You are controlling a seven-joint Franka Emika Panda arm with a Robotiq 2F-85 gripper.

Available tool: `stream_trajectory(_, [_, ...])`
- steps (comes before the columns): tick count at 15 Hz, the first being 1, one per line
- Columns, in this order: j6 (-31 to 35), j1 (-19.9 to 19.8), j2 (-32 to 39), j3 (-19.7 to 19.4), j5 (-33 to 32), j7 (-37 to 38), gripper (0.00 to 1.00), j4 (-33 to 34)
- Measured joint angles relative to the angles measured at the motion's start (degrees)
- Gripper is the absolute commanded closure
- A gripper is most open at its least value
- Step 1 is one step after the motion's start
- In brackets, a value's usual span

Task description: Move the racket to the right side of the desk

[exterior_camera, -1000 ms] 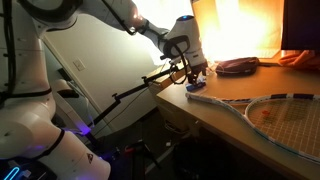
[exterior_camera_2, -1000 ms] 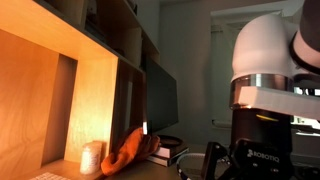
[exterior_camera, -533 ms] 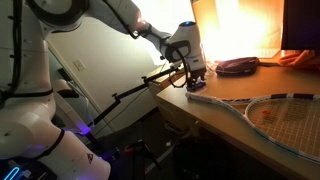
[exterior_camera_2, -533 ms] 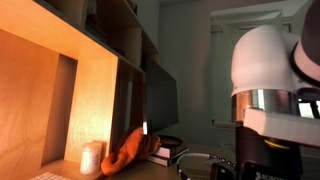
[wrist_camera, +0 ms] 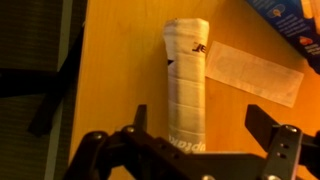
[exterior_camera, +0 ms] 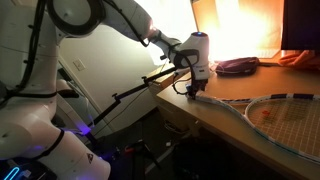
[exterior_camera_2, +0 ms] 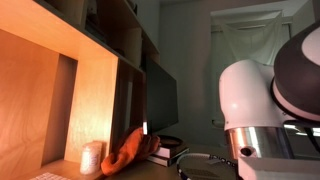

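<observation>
The racket lies flat on the wooden desk (exterior_camera: 215, 118). Its strung head (exterior_camera: 285, 118) is at the near right of an exterior view and its shaft runs left to a white-taped handle (exterior_camera: 198, 97) by the desk's edge. In the wrist view the white handle (wrist_camera: 185, 75) lies lengthwise on the wood, directly under my gripper (wrist_camera: 200, 125). The gripper (exterior_camera: 194, 88) is open, its two dark fingers standing on either side of the handle without touching it. In an exterior view the arm's white body (exterior_camera_2: 270, 110) hides part of the racket.
A dark pouch (exterior_camera: 238, 66) lies at the back of the desk. An orange cloth (exterior_camera_2: 135, 150), a pale cup (exterior_camera_2: 92, 158) and a monitor (exterior_camera_2: 160, 95) stand by the lit wooden shelf. A paper strip (wrist_camera: 255, 72) lies beside the handle. The desk's edge (wrist_camera: 80, 70) is close.
My arm has moved down, so the gripper now sits over the racket's handle at the desk's edge. The racket has not moved.
</observation>
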Motion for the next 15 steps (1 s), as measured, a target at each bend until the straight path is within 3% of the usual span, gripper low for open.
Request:
stream_trajectory(3, [-1.2,-0.5,1.7,0.0,0.0,0.0,0.0,1.3])
stream_trajectory(4, [-1.3,-0.6,2.1,0.0,0.0,0.0,0.25,1.7])
stream_trajectory(6, [-1.2,-0.7,2.7,0.0,0.0,0.0,0.34,2.8])
stream_trajectory(13, [0.8,-0.8,3.3,0.0,0.1,-0.1,0.88,6.0])
stream_trajectory(15, [1.7,-0.9,3.4,0.0,0.6,0.3,0.89,6.3])
